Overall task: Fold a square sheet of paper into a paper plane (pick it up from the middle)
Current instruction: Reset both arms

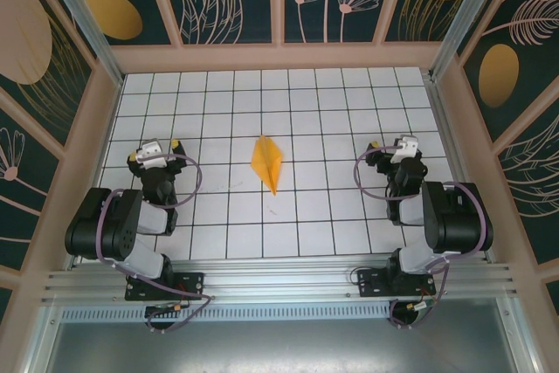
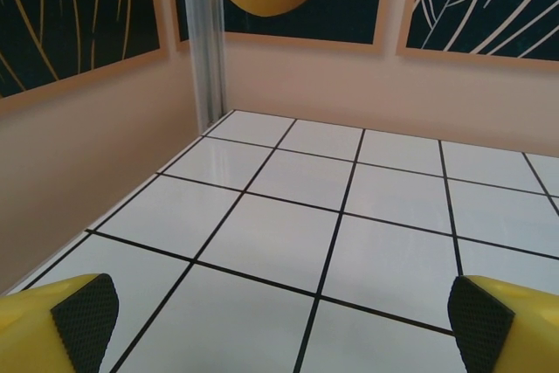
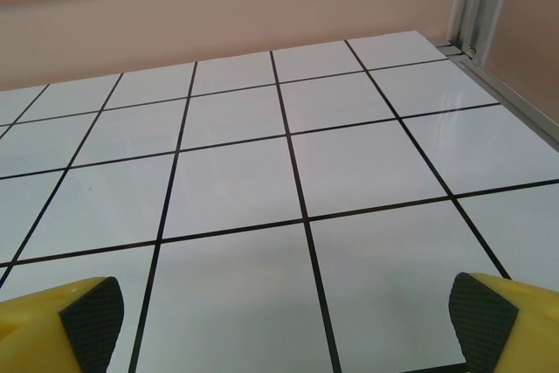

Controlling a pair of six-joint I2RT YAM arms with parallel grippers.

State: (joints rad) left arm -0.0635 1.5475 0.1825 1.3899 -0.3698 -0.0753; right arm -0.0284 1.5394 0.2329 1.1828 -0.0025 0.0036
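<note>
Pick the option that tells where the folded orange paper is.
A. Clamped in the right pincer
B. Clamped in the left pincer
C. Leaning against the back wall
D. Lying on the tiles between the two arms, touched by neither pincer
D: the paper plane lies on the tiled table midway between the arms, while the left pincer and the right pincer stand open, well apart from it.

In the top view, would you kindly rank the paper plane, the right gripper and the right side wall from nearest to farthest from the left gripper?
1. paper plane, lying centrally, just to the right of the left gripper.
2. right gripper, further across on the right side.
3. right side wall, beyond the right gripper.
</note>
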